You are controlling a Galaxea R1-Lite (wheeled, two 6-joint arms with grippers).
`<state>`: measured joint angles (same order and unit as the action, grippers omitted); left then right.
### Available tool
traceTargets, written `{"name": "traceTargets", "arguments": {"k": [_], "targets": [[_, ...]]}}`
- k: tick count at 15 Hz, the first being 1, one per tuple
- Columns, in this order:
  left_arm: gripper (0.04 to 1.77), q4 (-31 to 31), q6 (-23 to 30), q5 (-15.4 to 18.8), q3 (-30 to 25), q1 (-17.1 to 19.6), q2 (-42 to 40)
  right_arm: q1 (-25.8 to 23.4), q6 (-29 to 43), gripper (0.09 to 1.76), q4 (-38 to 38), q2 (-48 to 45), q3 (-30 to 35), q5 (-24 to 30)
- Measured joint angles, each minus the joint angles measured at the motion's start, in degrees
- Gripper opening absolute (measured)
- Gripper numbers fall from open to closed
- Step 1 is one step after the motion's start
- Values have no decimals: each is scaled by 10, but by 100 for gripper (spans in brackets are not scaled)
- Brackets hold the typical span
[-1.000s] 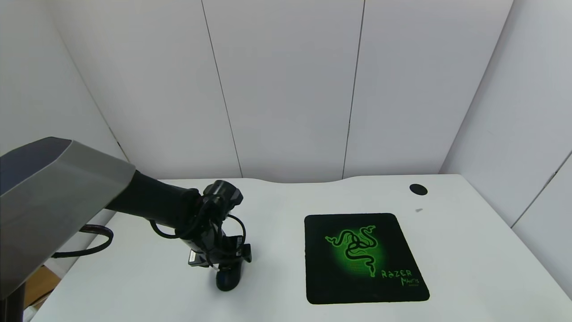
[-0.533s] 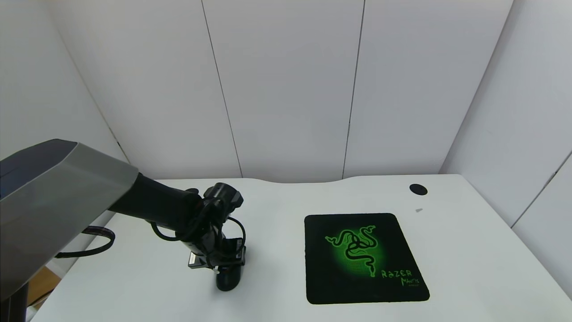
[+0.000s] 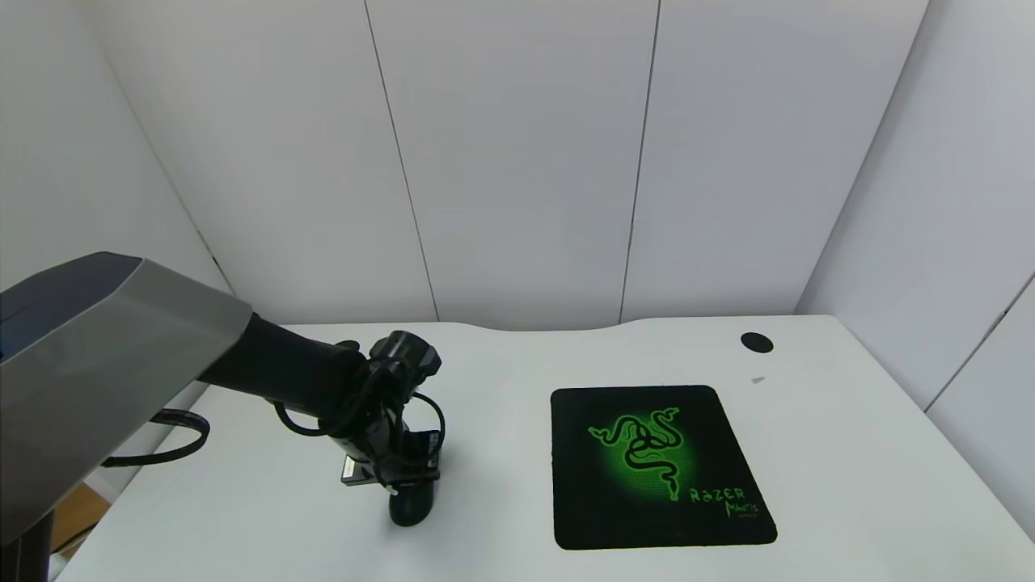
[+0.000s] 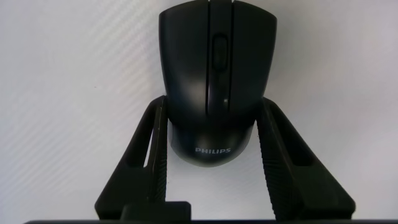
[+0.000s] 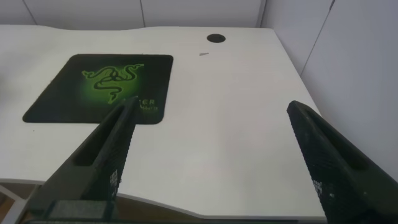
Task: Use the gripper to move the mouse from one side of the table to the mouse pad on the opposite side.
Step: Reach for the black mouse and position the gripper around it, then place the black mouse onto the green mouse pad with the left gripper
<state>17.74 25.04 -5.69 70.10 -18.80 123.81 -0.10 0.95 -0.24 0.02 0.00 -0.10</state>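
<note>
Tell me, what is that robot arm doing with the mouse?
The robot's left pincer has come down over a black computer mouse on the left side of the white table. Its two fingers sit on either side of the mouse's back end, close against it, and the mouse still lies on the table. The black and green mouse pad waits with nothing on it over on the right. The right pincer hangs open at the table's front edge, holding nothing.
</note>
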Motion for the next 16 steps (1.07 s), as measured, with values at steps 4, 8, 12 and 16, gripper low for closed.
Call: {"name": "traceTargets", "arguments": {"k": [4, 8, 12, 16], "targets": [[90, 11, 2, -2, 5, 0, -12, 0, 0, 171, 0, 0, 0, 0], [90, 44, 8, -2, 10, 1, -42, 0, 0, 171, 0, 0, 0, 0], [90, 94, 25, -3, 40, -11, -63, 0, 0, 171, 0, 0, 0, 0], [90, 146, 57, -3, 95, -31, -68, 0, 0, 171, 0, 0, 0, 0]]}}
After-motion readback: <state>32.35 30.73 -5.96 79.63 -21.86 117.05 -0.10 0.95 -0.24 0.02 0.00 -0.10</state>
